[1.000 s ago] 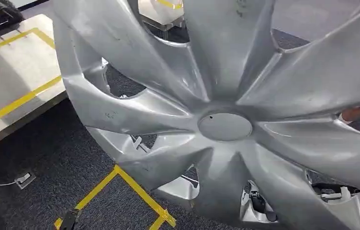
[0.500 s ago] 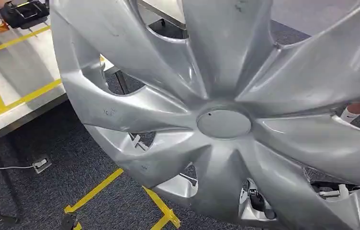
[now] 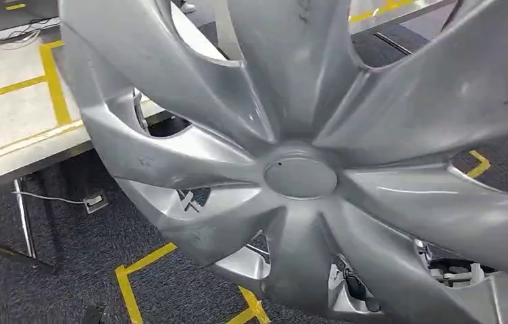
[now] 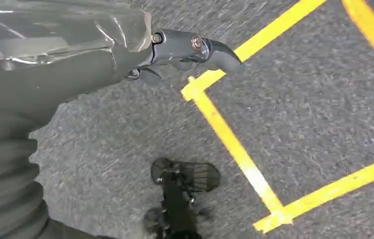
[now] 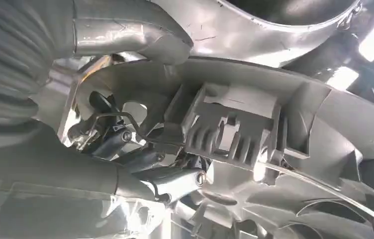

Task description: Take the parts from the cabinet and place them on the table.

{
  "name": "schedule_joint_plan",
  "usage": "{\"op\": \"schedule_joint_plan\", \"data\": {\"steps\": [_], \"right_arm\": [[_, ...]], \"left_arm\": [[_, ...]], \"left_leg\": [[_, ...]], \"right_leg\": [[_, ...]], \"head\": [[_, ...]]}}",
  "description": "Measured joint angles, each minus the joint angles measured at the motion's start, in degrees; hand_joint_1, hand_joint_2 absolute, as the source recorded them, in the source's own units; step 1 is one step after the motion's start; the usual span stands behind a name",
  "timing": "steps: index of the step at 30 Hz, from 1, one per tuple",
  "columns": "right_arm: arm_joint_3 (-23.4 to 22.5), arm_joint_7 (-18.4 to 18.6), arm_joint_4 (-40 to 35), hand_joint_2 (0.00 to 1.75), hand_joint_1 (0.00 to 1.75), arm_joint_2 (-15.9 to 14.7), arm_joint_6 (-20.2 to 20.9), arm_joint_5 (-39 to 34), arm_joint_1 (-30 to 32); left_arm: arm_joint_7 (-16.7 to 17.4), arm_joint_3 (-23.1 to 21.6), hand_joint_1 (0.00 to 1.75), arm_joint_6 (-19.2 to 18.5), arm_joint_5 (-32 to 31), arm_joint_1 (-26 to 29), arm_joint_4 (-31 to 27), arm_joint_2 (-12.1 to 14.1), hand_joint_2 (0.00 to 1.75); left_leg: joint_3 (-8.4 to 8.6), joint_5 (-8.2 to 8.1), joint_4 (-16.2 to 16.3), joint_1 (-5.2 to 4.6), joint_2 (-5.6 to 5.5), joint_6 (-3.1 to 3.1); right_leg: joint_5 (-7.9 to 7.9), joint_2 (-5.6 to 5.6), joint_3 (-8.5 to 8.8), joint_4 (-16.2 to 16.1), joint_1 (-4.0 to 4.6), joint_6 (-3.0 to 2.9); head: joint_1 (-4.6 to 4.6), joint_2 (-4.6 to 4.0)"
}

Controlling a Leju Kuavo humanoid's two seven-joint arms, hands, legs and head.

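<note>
Whole head view shifted, camera turning, table (image 3: 15,128) now wider across upper left of frame with its leg visible, floor socket (image 3: 94,200) moved up and right, yellow floor tape (image 3: 144,260) corner slid right, hubcap (image 3: 298,177) hub slightly left and lower.

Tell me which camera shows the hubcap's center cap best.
The head view: the silver hubcap faces the camera, its round center cap plain among the spokes. The right wrist view shows the hubcap's ribbed back and clips beside the right hand; the left wrist view shows floor.
</note>
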Motion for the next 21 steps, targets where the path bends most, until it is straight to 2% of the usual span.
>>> {"op": "schedule_joint_plan", "data": {"steps": [1,2,3,6,7,8,9,10,11,12,13,14,15,16,17,18,21], "right_arm": [[0.0,-0.2,-0.1,1.75,1.75,-0.1,0.0,0.0,-0.1],[0.1,-0.5,-0.2,1.75,1.75,-0.2,0.0,0.1,-0.1],[0.0,-1.0,-0.3,1.75,1.75,-0.2,0.2,0.2,0.1],[-0.4,-2.1,-0.3,1.75,1.75,-0.5,0.7,0.6,0.0],[-0.6,-2.5,-0.3,1.75,1.75,-0.6,0.8,0.6,0.0],[-0.7,-2.7,-0.3,1.75,1.75,-0.7,1.0,0.6,0.0],[-0.9,-3.1,-0.3,1.75,1.75,-0.7,1.2,0.6,0.2],[-1.0,-3.5,-0.2,1.75,1.75,-0.8,1.3,0.6,0.5],[-1.2,-3.8,-0.1,1.75,1.75,-0.9,1.4,0.7,0.7],[-1.2,-3.8,0.1,1.75,1.75,-0.9,1.4,1.0,0.8],[-1.3,-3.8,0.2,1.75,1.75,-0.9,1.4,1.2,1.0],[-1.3,-3.8,0.4,1.75,1.75,-0.9,1.5,1.4,1.1],[-1.3,-3.8,0.5,1.75,1.75,-0.9,1.6,1.5,1.1],[-1.3,-3.8,0.5,1.75,1.75,-0.9,1.6,1.6,1.0],[-1.3,-3.8,0.5,1.75,1.75,-0.9,1.6,1.6,0.9],[-1.3,-3.8,0.5,1.75,1.75,-0.9,1.6,1.6,0.9],[-1.2,-3.6,0.5,1.75,1.75,-0.7,1.3,1.6,0.8]], "left_arm": [[0.3,0.0,0.0,0.2,-0.4,0.0,-0.3,-0.1,1.75],[0.7,0.0,0.0,0.5,-0.7,-0.1,-0.5,-0.2,1.75],[1.3,0.0,0.0,0.7,-1.1,-0.3,-0.7,-0.3,1.75],[2.2,0.0,0.0,1.3,-2.2,-0.2,-1.0,-0.5,1.75],[2.4,0.0,0.0,1.4,-2.4,-0.2,-1.1,-0.5,1.75],[2.6,0.0,0.0,1.4,-2.5,-0.2,-1.4,-0.7,1.75],[2.6,0.0,0.0,1.6,-2.6,-0.6,-1.5,-0.7,1.75],[2.6,0.2,0.0,1.8,-2.6,-1.0,-1.6,-0.8,1.75],[2.6,0.2,0.0,1.8,-2.6,-1.2,-1.6,-0.9,1.75],[2.6,0.3,0.0,1.8,-2.6,-1.2,-1.6,-1.0,1.75],[2.7,0.4,0.0,1.8,-2.6,-1.1,-1.6,-1.1,1.75],[2.7,0.6,0.0,1.8,-2.6,-1.0,-1.6,-1.1,1.75],[2.7,0.8,0.0,1.8,-2.6,-1.0,-1.6,-1.1,1.75],[2.7,0.9,0.0,1.7,-2.6,-1.0,-1.6,-1.1,1.75],[2.6,1.0,0.0,1.7,-2.6,-1.1,-1.6,-1.1,1.75],[2.6,1.2,0.0,1.6,-2.5,-1.2,-1.6,-1.1,1.75],[2.2,1.6,0.0,1.3,-2.5,-1.0,-1.6,-0.9,1.75]], "left_leg": [[0.06,-0.17,0.2,0.05,-0.9,-0.25],[-0.24,-0.33,0.4,0.11,-1.59,-0.52],[-0.51,-0.79,1.1,-0.27,-2.53,-0.97],[-0.9,-0.84,0.9,0.15,-3.83,-1.64],[-0.95,-1.08,1.2,0.29,-3.58,-1.84],[-1.54,-1.86,2.5,-0.2,0.01,-2.24],[-2.97,-3.48,5.5,-0.12,2.5,-2.58],[-5.26,-5.59,10.1,0.09,4.02,-2.8],[-7.9,-7.46,15.1,0.3,4.67,-2.95],[-9.56,-8.13,18.0,0.42,4.9,-3.05],[-10.21,-7.53,18.7,0.55,4.98,-3.09],[-9.39,-5.76,16.5,0.59,5.07,-3.05],[-7.34,-3.32,12.1,0.59,5.27,-2.86],[-4.2,-0.56,6.1,0.45,5.86,-2.51],[-1.74,0.42,1.4,0.07,7.66,-2.02],[-1.68,-0.25,1.5,-0.34,8.3,-1.67],[-1.86,-0.32,1.1,-0.88,7.04,-0.74]], "right_leg": [[2.4,1.06,2.28,-5.5,-0.05,0.31],[3.61,3.69,3.56,-9.2,-0.26,0.22],[4.21,3.84,4.12,-9.7,-0.1,-0.8],[4.1,2.32,4.34,-9.6,0.31,-1.8],[4.21,1.71,4.54,-9.8,-0.39,-2.13],[4.02,1.34,4.76,-9.9,-0.14,-2.41],[3.82,0.72,4.95,-9.8,-0.04,-2.73],[3.67,0.07,5.11,-9.8,0.16,-2.93],[3.5,-0.65,5.23,-9.8,0.29,-3.14],[3.39,-1.19,5.3,-9.8,0.37,-3.25],[3.23,-1.71,5.43,-9.8,0.41,-3.22],[3.11,-2.18,5.58,-9.8,0.43,-3.2],[2.93,-2.68,5.82,-9.8,0.48,-3.09],[2.7,-3.23,6.18,-9.8,0.54,-3.01],[2.49,-3.7,6.49,-9.9,0.58,-2.81],[2.43,-4.11,6.58,-10.0,0.85,-2.62],[2.2,-5.33,6.88,-10.3,0.57,-1.71]], "head": [[0.04,0.0],[0.07,0.0],[-0.07,0.0],[-0.04,0.0],[0.0,0.0],[-0.23,0.0],[-0.88,0.0],[-0.76,0.0],[-0.81,0.0],[-0.81,0.0],[-0.83,0.0],[-0.83,0.0],[-0.83,0.0],[-0.83,0.0],[-0.81,0.0],[-0.68,0.0],[-0.78,0.0]]}}
